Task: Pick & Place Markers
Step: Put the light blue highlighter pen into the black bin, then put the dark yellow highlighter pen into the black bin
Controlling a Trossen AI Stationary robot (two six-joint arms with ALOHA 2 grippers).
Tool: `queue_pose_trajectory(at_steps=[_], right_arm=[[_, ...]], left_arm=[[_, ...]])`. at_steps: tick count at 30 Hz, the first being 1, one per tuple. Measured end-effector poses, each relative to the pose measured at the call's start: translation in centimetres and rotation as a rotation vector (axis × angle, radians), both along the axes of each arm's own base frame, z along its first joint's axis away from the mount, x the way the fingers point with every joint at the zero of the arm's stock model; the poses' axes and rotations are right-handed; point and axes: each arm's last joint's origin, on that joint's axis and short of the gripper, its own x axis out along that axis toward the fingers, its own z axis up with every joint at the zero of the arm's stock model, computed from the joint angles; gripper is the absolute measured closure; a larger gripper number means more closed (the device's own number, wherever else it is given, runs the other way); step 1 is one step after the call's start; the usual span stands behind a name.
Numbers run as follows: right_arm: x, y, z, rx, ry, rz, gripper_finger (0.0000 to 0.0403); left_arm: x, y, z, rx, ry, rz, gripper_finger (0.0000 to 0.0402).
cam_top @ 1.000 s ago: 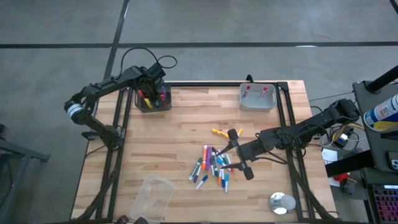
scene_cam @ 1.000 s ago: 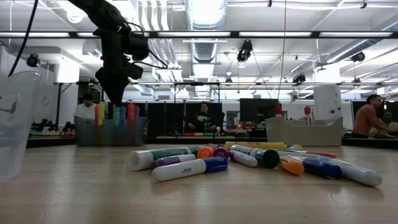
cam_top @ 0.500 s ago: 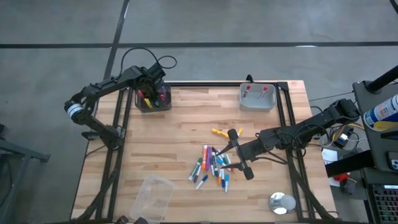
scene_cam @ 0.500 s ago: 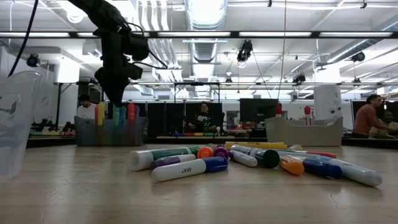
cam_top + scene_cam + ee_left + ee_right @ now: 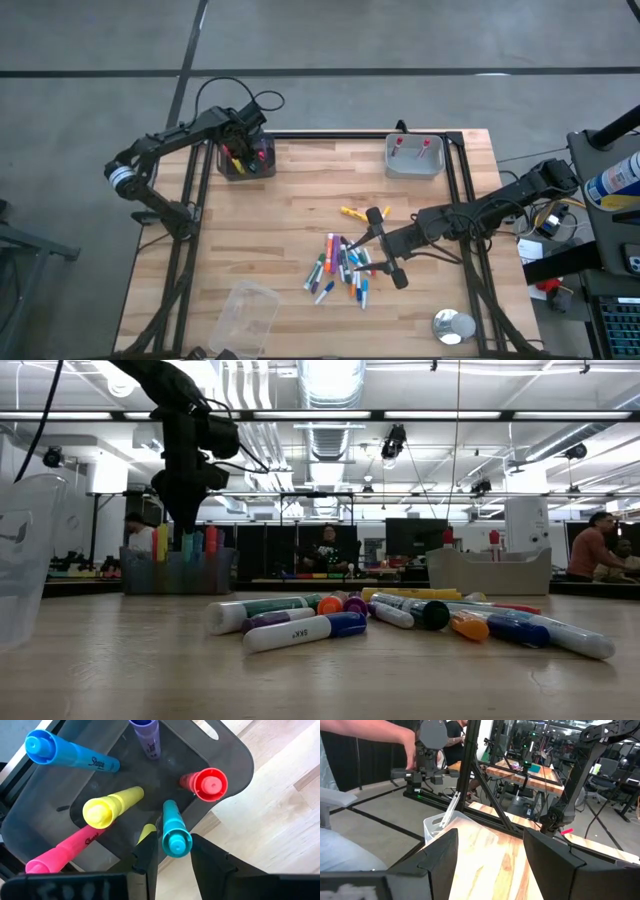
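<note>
The left gripper (image 5: 172,851), fingers parted, has a teal marker (image 5: 173,828) between them inside the dark bin (image 5: 246,157) at the table's (image 5: 300,210) far-left corner, while the right gripper (image 5: 383,245) waits open above the loose markers (image 5: 340,265) mid-table.

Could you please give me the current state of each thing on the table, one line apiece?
Left gripper: over the dark bin, jaws parted around an upright teal marker.
Right gripper: open, empty, above the pile.
Dark bin: holding several upright markers.
Loose markers: lying flat, piled mid-table.
Grey bin: two red-capped markers inside.
Clear cup: on its side.
</note>
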Motion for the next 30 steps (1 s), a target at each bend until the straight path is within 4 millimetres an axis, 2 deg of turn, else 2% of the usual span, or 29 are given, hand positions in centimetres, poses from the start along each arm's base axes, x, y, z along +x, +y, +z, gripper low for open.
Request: queue_pose_trajectory(at_steps=[19,30], right_arm=[[0.0,0.0,0.0,0.0,0.0,0.0,0.0184],[0.0,0.0,0.0,0.0,0.0,0.0,0.0184]], left_arm=[[-0.2,-0.1,1.3,-0.002,0.014,-0.015,0.0295],[-0.4,-0.3,4.7,0.043,0.002,-0.019,0.0295]])
